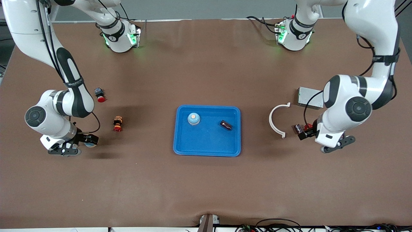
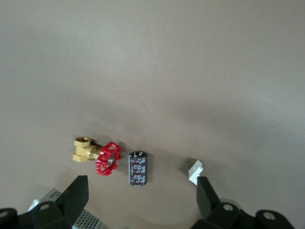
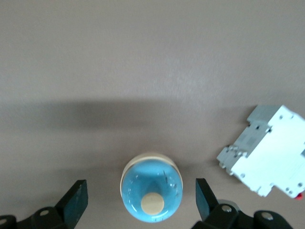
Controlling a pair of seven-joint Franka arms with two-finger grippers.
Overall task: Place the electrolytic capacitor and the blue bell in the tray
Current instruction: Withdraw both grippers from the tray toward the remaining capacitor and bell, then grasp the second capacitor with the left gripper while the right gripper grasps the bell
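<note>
The bright blue tray (image 1: pixel 207 149) lies mid-table. In it are a blue bell (image 1: pixel 193 118) and a dark electrolytic capacitor (image 1: pixel 226 125). My right gripper (image 1: pixel 64 150) hangs open over a second blue bell (image 3: pixel 151 187) at the right arm's end of the table. The bell sits between the fingers (image 3: pixel 75 200), untouched, and peeks out in the front view (image 1: pixel 91 144). My left gripper (image 1: pixel 338 145) hangs open and empty at the left arm's end, over bare table beside a second capacitor (image 2: pixel 138 168), which also shows in the front view (image 1: pixel 298 129).
A brass valve with a red handwheel (image 2: pixel 106 158) lies beside that capacitor. A white arc (image 1: pixel 277 120) and a grey metal box (image 1: pixel 309 97) are near the left arm. A white circuit breaker (image 3: pixel 267 150) lies by the second bell. Two red push-buttons (image 1: pixel 100 95) (image 1: pixel 117 124) lie toward the right arm's end.
</note>
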